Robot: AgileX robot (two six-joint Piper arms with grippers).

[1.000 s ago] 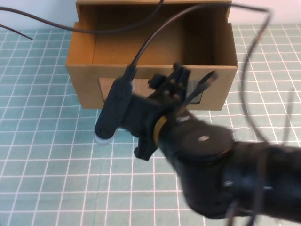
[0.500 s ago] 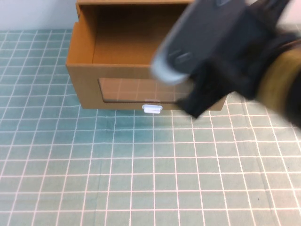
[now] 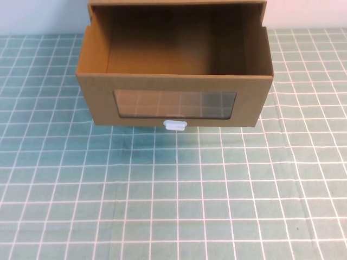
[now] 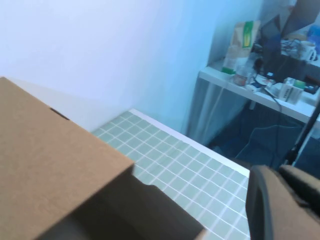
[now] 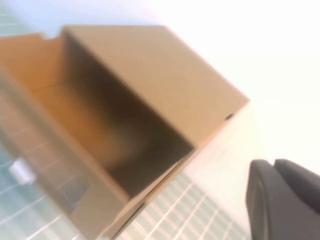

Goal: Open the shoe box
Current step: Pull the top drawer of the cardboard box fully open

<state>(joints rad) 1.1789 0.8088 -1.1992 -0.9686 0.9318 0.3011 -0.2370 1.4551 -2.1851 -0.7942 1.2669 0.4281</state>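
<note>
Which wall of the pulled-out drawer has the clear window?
The front wall, facing the robot, with the white tab at its lower edge; the side walls are plain cardboard. The left gripper and right gripper are both clear of it.

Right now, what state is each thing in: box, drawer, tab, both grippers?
Box: open.
Drawer: pulled out, looks empty.
Tab: free, nothing gripping it.
Right gripper: shut, empty, off the box.
Left gripper: apart from the box.
</note>
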